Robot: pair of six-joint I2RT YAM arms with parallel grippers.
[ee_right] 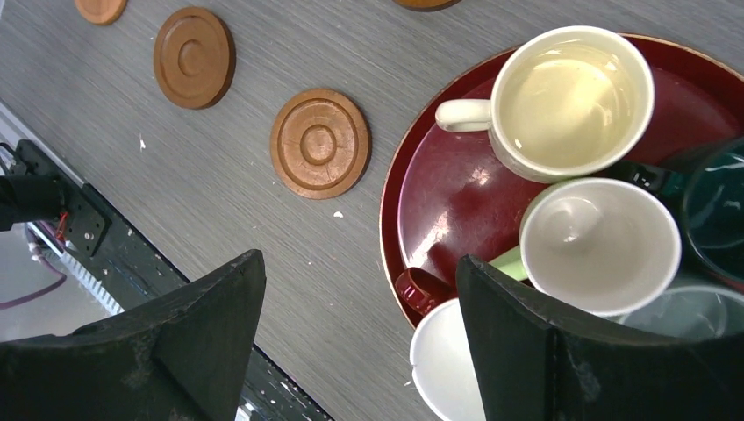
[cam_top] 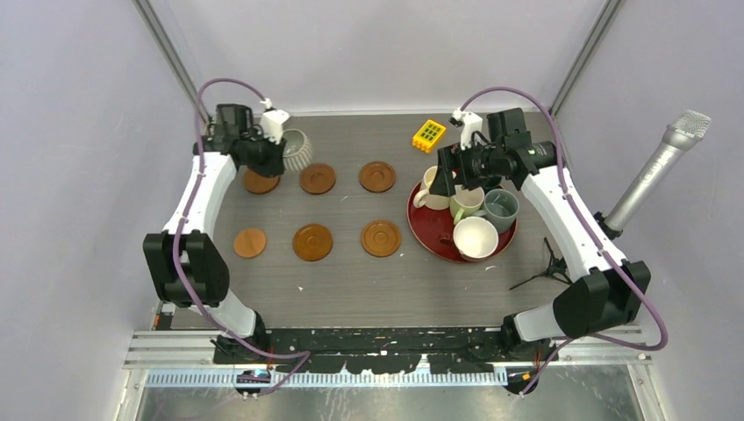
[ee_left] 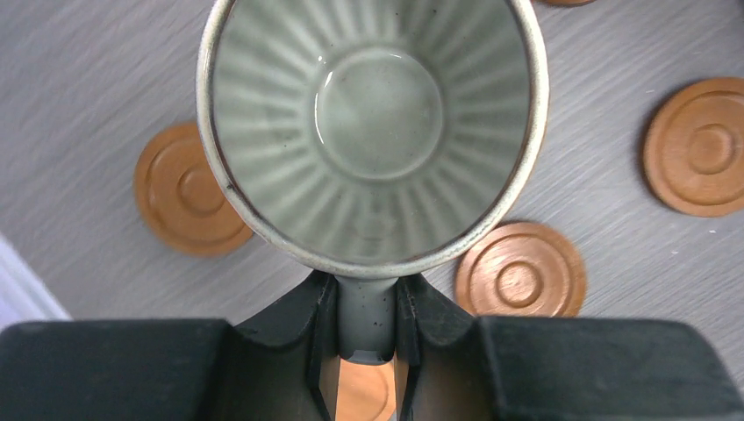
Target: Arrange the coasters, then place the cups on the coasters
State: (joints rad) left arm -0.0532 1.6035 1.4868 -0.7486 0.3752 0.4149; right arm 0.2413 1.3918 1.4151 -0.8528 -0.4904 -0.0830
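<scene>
Top view: high above near edge, looking down on whole surface [cam_top: 351, 281]. Left wrist view: very close, straight down into ribbed cup [ee_left: 377, 123]. Right wrist view: close, oblique, red tray [ee_right: 439, 202] at frame right. All three share coasters [cam_top: 313, 241].

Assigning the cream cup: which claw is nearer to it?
Right. The right claw hangs open over the tray, close by the cream cup; the left claw holds the ribbed cup across the table.

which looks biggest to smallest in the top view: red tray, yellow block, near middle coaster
1. red tray, clearly the largest
2. near middle coaster
3. yellow block, only a little smaller than the coaster
</scene>
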